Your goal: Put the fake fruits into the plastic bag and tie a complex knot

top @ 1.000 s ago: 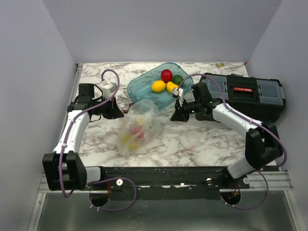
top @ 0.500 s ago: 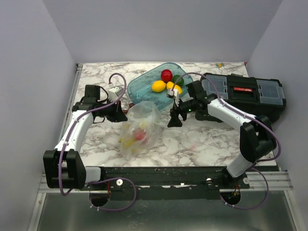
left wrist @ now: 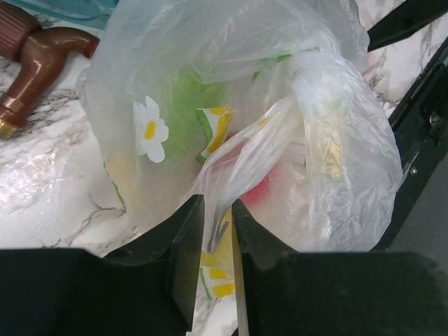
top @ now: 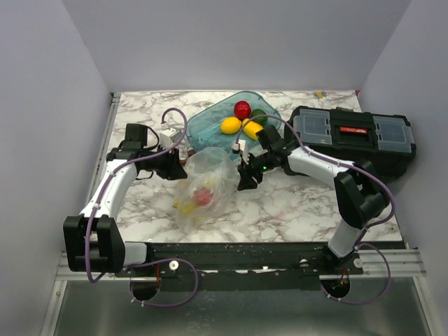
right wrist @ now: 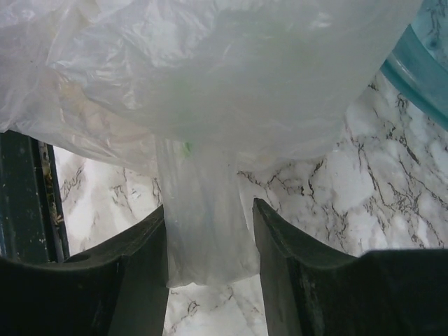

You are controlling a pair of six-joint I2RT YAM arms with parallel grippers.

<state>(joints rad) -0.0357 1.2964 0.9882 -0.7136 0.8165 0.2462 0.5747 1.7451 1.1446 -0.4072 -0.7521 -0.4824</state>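
Observation:
The plastic bag lies on the marble table with a red fruit and a yellow fruit inside. My left gripper is at its left edge, slightly open around a twisted strip of the bag's film. Red and green fruits show through the film. My right gripper is at the bag's right edge, jaws open, with a loose flap of film hanging between the fingers. The film bunches at one spot; I cannot tell whether it is a knot.
A teal tub behind the bag holds a red fruit, a lemon, a green fruit and another yellow one. A black toolbox sits at the right. A brown object lies left of the bag.
My right gripper has moved left and down to the bag's right edge. My left gripper has moved right to the bag's left edge and opened slightly around its film.

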